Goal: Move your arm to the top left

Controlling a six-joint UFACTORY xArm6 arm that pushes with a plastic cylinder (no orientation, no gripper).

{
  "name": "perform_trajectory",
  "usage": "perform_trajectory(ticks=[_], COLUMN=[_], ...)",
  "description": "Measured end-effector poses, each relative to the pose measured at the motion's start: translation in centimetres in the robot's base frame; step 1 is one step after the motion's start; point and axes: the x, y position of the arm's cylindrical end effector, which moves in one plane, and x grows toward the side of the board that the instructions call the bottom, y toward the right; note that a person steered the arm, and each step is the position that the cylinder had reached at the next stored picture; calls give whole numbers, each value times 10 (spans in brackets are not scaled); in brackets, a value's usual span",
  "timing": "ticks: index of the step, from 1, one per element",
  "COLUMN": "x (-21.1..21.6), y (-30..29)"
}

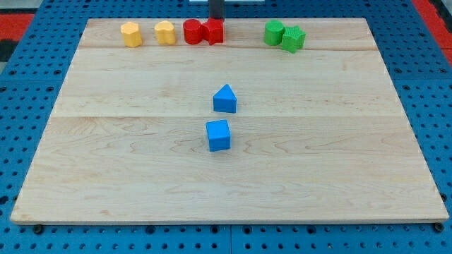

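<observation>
Blue cube [219, 135] sits nearest, blue triangular block [224, 99] just beyond it, both well below my tip [216, 19] on the wooden bench [106, 176]. At the view's top, my tip touches the red blocks [203, 32]; yellow blocks [147, 33] lie to its left, green blocks [284, 35] to its right. No pincer shows.

My tip [216, 18] sits at the view's top, just behind the red blocks [204, 32] (two, touching).
</observation>
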Motion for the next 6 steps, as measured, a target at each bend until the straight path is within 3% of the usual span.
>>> perform_trajectory(ticks=[2,3,5,6], x=[1,21,84,87], y=[70,69,37,-36])
